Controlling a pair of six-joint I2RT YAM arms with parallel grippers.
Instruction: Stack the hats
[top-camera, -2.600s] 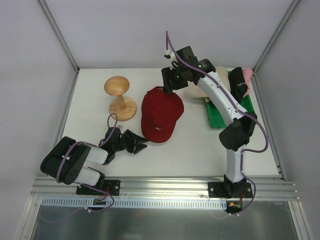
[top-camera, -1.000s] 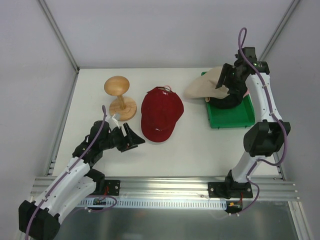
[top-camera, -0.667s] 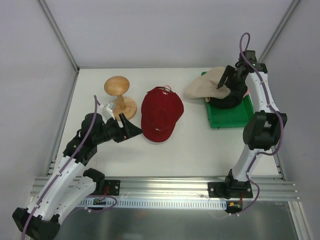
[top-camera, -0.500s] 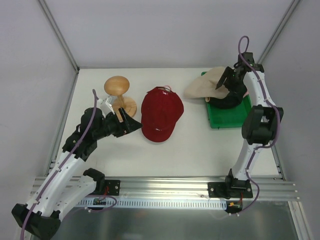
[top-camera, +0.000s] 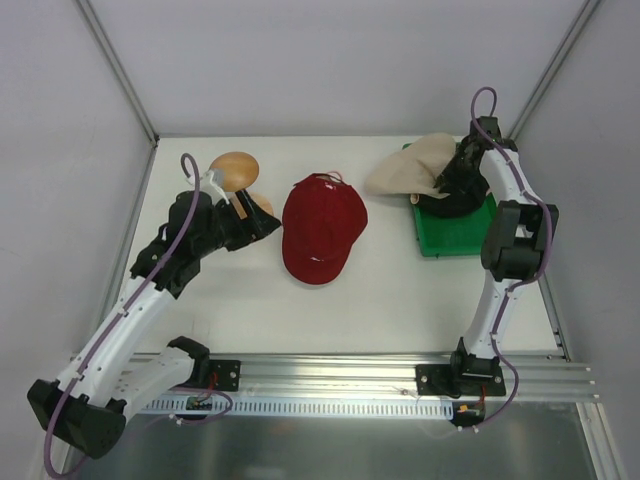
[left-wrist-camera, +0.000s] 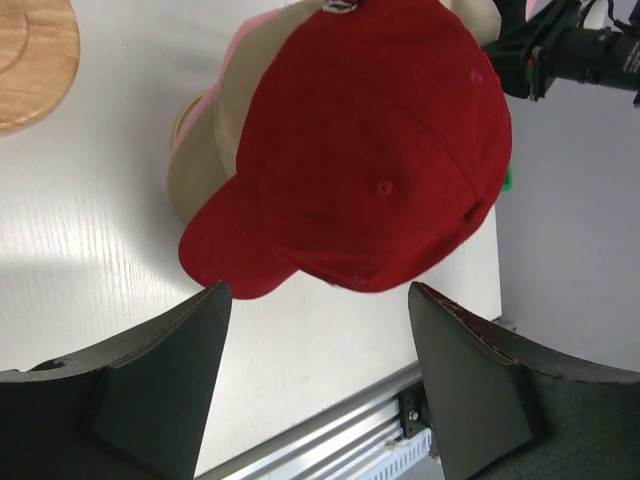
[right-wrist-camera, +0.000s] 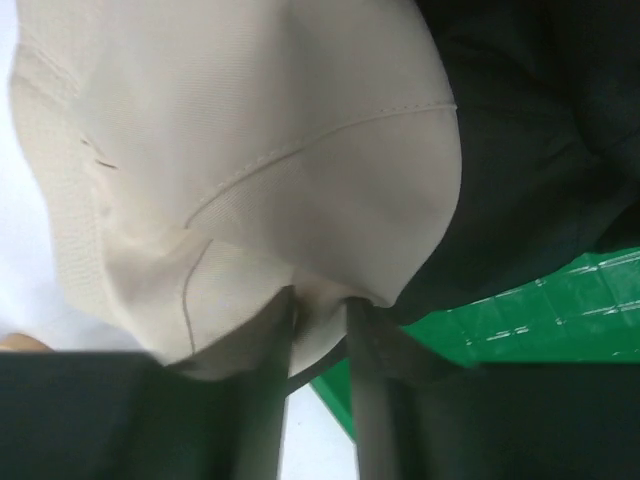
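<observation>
cream fabric now sits pinched between the closed-in fingers of the right claw (right-wrist-camera: 318, 310), which is no longer over the red cap (top-camera: 322, 228) but at the back right of the desk (top-camera: 380, 300), clamped on the near edge of the cream hat (top-camera: 405, 175). that hat drapes over the black hat (right-wrist-camera: 530, 150) in the green tray (top-camera: 460, 235), half spilling off the tray's left side toward the desk. the left arm is up from the near edge, and its left claw (left-wrist-camera: 318, 295) hangs open and empty beside the wooden stand (top-camera: 234, 170), facing the red cap. i take this to mean the red cap is done with and the cream hat is the next piece to carry over. the red cap lies crown up in the middle of the desk, its long axis running back to front and its brim toward the near edge, slightly left; tan and pink fabric peeks from under its left side in the left wrist view, so it seems to top a pile already. the cream hat's long axis runs left to right, its loose end pointing left toward the red cap.
</observation>
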